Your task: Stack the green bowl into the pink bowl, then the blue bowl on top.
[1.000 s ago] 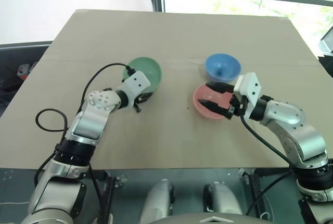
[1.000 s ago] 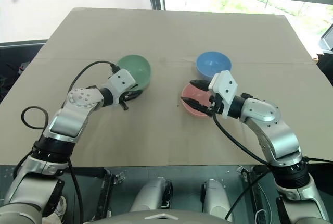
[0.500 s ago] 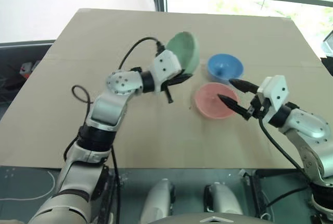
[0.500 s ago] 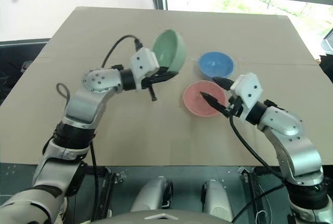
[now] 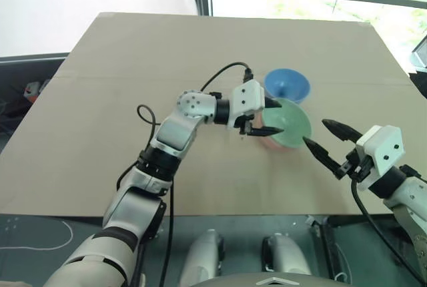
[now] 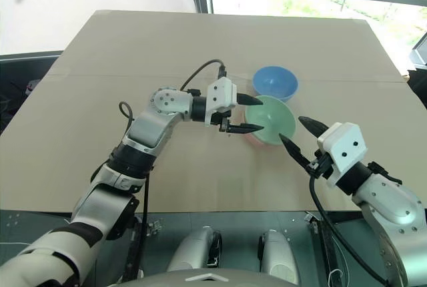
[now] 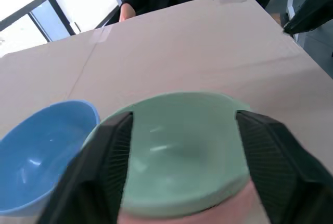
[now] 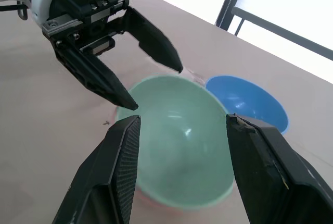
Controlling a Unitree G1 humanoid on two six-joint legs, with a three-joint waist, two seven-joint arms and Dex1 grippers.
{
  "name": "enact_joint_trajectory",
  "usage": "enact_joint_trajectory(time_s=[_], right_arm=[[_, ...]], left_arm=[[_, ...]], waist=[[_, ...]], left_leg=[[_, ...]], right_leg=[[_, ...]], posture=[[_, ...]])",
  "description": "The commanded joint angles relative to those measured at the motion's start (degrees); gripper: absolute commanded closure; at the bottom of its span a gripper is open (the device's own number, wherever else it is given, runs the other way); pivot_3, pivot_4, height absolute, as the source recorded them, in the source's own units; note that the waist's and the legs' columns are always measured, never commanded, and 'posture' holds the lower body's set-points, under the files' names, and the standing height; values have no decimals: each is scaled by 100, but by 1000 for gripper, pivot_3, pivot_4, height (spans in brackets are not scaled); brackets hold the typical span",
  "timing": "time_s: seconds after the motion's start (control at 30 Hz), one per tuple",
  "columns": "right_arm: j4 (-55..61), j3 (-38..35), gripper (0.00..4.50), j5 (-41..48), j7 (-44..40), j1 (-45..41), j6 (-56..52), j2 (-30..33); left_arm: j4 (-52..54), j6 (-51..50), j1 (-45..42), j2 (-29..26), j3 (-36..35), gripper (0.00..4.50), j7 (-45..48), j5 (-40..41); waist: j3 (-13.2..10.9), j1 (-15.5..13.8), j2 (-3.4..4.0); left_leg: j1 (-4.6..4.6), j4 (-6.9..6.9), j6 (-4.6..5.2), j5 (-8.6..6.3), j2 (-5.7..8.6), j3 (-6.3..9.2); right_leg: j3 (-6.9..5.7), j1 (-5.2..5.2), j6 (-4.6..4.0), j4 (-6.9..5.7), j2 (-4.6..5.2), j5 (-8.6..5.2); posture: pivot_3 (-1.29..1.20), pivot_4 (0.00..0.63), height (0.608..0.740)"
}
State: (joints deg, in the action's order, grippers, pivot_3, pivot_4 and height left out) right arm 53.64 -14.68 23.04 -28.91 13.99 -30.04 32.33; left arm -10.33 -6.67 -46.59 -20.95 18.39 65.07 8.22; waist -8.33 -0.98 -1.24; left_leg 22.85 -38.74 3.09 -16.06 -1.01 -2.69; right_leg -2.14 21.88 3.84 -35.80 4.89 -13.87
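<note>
Nested in the pink bowl [image 7: 237, 203], the green bowl [image 5: 288, 124] faces up, left gripper [image 5: 270, 117] released.

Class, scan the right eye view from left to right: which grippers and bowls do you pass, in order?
left gripper → green bowl, sitting in the pink bowl → right gripper. The blue bowl overlaps the green one sideways, so it is left out.

Green bowl [image 6: 270, 119] nested in pink bowl [image 6: 252, 138], left gripper [image 6: 248, 115] spread at its rim, blue bowl [image 6: 275, 82] just behind.
</note>
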Motion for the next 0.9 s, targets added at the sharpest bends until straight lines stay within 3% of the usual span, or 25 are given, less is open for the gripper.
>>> enact_joint_trajectory(time_s=[0.03,0.17,0.27,0.33,0.37,0.6,0.9], right_arm=[[334,-372,1770,189,-113,302,2,89],[-193,-611,1770,421,-226,-30,-11,286],[-799,-414,988,386,-397,-690,132,475],[-1391,-76,228,-33,-476,-1227,480,618],[-1749,111,85,-342,-466,-1495,735,681],[-5346,1833,85,-2395,-1070,-3704,2863,1232],[-10152,3239,85,-4202,-640,-6546,5613,849]], left_arm=[[241,42,25,-62,-273,1293,-113,94],[479,-448,136,-203,-854,1293,-459,444],[656,-793,378,-298,-1406,1220,-685,839],[918,-577,749,-297,-1833,1220,-837,1113],[1094,-528,970,-304,-2010,1220,-892,1249],[2411,-1417,2597,-1103,-2707,1220,-465,2404],[3387,-1570,3502,-1205,-3017,1220,-1131,2646]], waist=[[0,3,0],[-1,41,-1],[0,59,0],[1,78,3],[1,78,2],[-15,76,13],[-24,45,21]], left_leg=[[0,0,0,0,0,0],[-4,-13,1,-1,-13,-2],[-18,-31,18,-11,-24,-6],[-25,-31,19,-11,-27,-1],[-27,-28,14,-9,-27,-5],[-3,-16,4,-3,-17,-16],[-8,-17,2,-3,-16,-6]], right_leg=[[0,0,0,0,0,0],[3,-2,1,-1,0,0],[7,-14,1,-6,-6,1],[4,-19,1,-7,-8,0],[9,-17,0,-7,-7,0],[16,5,1,0,1,1],[5,-5,-1,7,3,0]], posture=[[0,150,740],[0,150,740],[0,150,740],[0,150,740],[0,150,740],[0,150,740],[0,150,740]])
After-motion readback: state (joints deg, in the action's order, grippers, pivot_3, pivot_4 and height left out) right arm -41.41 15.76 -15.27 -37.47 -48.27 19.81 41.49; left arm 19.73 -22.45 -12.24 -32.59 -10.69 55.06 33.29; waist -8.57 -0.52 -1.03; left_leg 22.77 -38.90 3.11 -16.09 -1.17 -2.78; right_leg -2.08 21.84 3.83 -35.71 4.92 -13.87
